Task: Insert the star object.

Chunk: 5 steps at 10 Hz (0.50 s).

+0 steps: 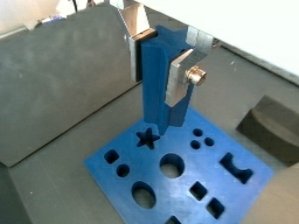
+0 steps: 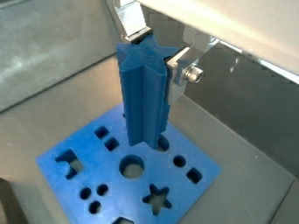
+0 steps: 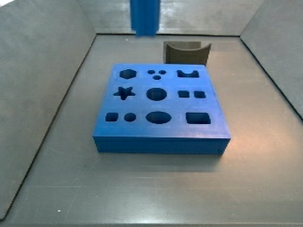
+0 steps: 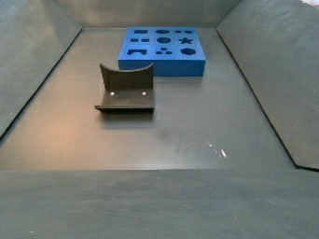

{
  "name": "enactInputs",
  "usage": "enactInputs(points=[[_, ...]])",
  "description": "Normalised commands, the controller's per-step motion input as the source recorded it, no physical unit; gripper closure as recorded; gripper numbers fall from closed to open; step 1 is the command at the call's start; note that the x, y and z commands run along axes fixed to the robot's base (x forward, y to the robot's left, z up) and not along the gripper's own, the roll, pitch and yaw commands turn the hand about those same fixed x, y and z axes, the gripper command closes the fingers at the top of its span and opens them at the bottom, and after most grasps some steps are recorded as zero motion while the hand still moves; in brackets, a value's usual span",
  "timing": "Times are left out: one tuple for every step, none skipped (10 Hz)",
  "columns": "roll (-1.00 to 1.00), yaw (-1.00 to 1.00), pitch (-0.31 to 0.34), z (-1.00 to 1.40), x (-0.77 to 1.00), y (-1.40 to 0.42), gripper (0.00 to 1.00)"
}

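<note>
The star object [image 2: 145,92] fills both wrist views, a tall bright-blue peg with a star-shaped end face, hanging upright and clamped between the silver finger plates of the gripper [image 1: 162,54], whose jaws are closed firmly on its upper part. In a side view only the lower end of the peg [image 3: 143,16] shows, hanging from the top of the frame well above the floor, so the gripper itself is high over the far end of the work area and out of sight there. Below the peg lies the blue block [image 1: 181,166], flat on the grey floor, its top face cut with many shaped holes. The star hole [image 1: 147,137] is open and empty; from the wrist the peg's lower tip appears just beside it, but the side view [image 3: 122,91] suggests the peg is still well above the block and perhaps set back from the hole. Near the block's far edge stands the dark grey curved piece [image 3: 185,51], apart from the block and not involved. By my reading the pick-up is done: the peg is grasped and lifted. What remains is lining its star section up with the hole, in position and in rotation, lowering it in, and letting go.
</note>
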Motion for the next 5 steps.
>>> enactInputs(points=[[0.07, 0.00, -0.090, -1.00, -0.35, 0.01, 1.00], [0.08, 0.00, -0.087, -1.00, -0.35, 0.01, 1.00], [0.07, 0.00, -0.079, -1.00, -0.28, 0.01, 1.00], [0.09, 0.00, -0.057, -1.00, -0.18, 0.01, 1.00], [0.10, 0.00, -0.044, -1.00, -0.12, 0.01, 1.00]])
